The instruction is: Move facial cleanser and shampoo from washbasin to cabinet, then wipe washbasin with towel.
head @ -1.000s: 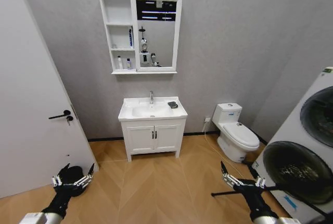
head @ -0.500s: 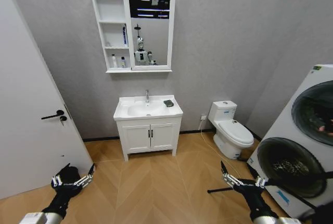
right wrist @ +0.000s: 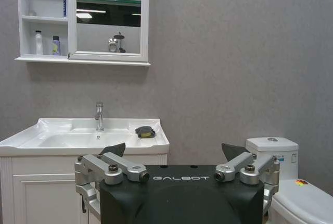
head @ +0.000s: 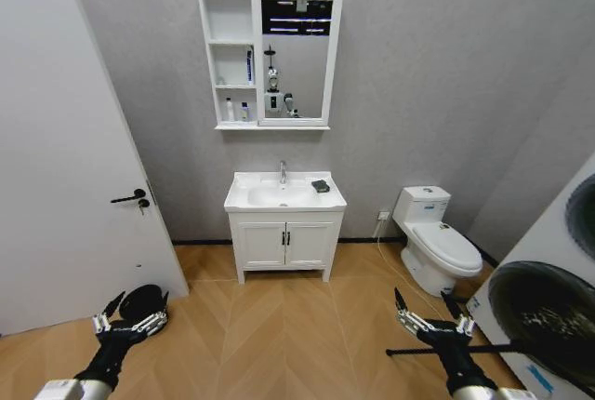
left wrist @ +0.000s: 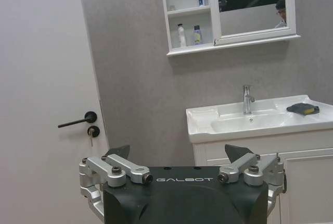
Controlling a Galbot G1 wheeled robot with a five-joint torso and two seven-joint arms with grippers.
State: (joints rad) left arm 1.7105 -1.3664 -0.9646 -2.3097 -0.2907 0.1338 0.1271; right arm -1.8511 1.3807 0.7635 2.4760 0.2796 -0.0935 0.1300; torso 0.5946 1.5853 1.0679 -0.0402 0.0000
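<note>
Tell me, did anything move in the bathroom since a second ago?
Only the camera swung; the whole picture shifted. The towel still lies on the washbasin, bottles still stand in the cabinet, and the left tool and right tool stay low, open and empty.

Ahead of us the washbasin (head: 284, 196) sits against the back wall atop the vanity (head: 285, 244), with the towel (head: 321, 186) on its right rear corner and the cabinet (head: 270, 57) hung on the wall directly above. We see the door (head: 74, 167) to the left of the vanity, the toilet (head: 435, 240) to its right, and the washing machine (head: 558, 316) nearer us on the far right. Two bottles (head: 236, 111) stand in the cabinet's lowest shelf compartment, left of the mirror (head: 297, 58).
</note>
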